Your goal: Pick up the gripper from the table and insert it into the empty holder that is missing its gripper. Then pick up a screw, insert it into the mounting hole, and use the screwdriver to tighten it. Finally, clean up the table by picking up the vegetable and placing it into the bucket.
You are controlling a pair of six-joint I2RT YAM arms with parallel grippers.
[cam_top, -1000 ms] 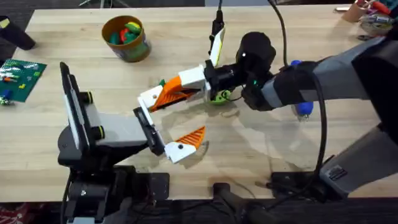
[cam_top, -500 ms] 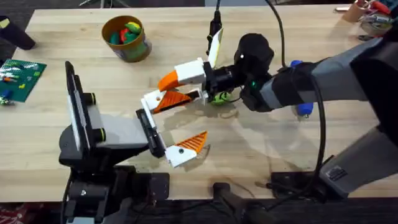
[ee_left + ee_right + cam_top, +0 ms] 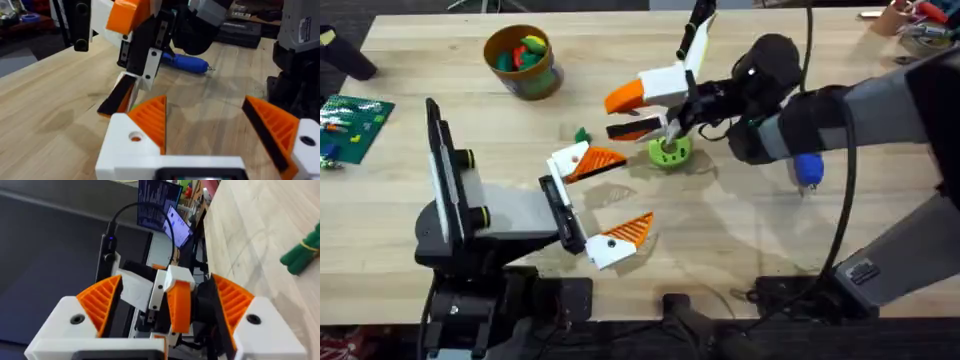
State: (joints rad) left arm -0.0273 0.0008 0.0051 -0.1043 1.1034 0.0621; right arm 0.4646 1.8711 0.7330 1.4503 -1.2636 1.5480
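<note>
Two arms in the overhead view. The right arm reaches across toward the desk's far edge, the right gripper [image 3: 612, 114] raised over mid-desk, jaws apart. The left gripper [image 3: 636, 188] is held up near the near edge, its claw spread wide. In the right wrist view we can make out the white and orange parts between the pads [image 3: 100, 302]. The gripper [image 3: 603, 160], an orange ribbed wedge, sits on the holder [image 3: 563, 161], a white bracket with an orange spot. We can't tell if it is fully seated. The bucket [image 3: 535, 82] stands near the far left corner.
</note>
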